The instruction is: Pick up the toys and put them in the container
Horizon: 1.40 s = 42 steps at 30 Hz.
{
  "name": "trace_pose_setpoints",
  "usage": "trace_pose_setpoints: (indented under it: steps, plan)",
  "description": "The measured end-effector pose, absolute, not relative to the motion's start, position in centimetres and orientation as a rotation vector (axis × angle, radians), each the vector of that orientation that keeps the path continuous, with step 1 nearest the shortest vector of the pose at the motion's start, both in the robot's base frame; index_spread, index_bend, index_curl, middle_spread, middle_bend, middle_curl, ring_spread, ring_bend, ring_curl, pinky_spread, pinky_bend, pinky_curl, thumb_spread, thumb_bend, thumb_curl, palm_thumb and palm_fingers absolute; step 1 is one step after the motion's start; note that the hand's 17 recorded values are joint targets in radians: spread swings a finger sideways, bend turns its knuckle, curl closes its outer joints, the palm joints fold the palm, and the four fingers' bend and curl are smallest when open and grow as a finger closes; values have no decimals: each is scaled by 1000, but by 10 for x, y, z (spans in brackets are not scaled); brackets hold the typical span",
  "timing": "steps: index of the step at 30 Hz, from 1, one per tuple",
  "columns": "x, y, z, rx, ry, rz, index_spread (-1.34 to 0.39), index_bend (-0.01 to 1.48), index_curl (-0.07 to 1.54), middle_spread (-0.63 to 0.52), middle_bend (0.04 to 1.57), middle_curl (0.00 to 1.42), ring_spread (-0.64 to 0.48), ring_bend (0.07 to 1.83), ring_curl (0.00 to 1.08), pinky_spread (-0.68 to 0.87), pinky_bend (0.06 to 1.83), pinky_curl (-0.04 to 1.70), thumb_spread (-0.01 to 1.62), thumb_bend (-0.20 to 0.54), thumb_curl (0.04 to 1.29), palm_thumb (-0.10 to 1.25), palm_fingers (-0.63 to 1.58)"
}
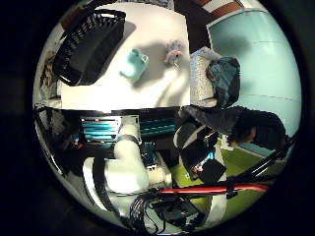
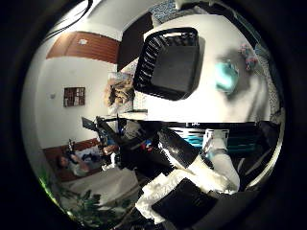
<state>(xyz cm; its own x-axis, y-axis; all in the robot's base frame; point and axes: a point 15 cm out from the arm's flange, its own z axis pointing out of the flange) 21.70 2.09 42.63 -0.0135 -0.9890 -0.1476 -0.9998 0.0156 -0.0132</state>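
Note:
A white table (image 1: 147, 93) carries a black slatted basket (image 2: 170, 64), which has nothing in it. Beside the basket lies a teal toy (image 1: 134, 64). A small pink and grey plush toy (image 1: 173, 51) lies a little further along, near the table's edge. Both toys rest on the tabletop, apart from each other and from the basket. My hand is high above the table and well away from all of them, holding nothing that I can see. Only white and black parts of the arm and hand body (image 1: 128, 167) show.
A grey patterned chair with dark clothing (image 1: 219, 78) stands against the table's edge by the plush toy. Below the table's near edge are teal drawers (image 1: 101, 130). Another patterned chair, with a tan-brown garment on it, stands beside the basket's end.

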Motion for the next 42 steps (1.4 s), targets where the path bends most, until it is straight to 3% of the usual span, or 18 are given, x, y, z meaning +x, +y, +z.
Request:
trace_pose_setpoints:
  steps: [20,32,42]
  plan:
    - [232,3,420,-2156,2207,107,-356,175,319,28,186,291,201,308,234,470,465,265,1147,-20,307,573,189]
    - [300,-51,417,-2068,2352,38,-357,175,318,26,184,291,196,310,238,475,463,268,1146,-20,306,574,202]
    - [366,-130,387,-1785,2533,-8,-235,149,294,39,201,308,198,346,247,482,473,272,1154,-20,307,559,205]
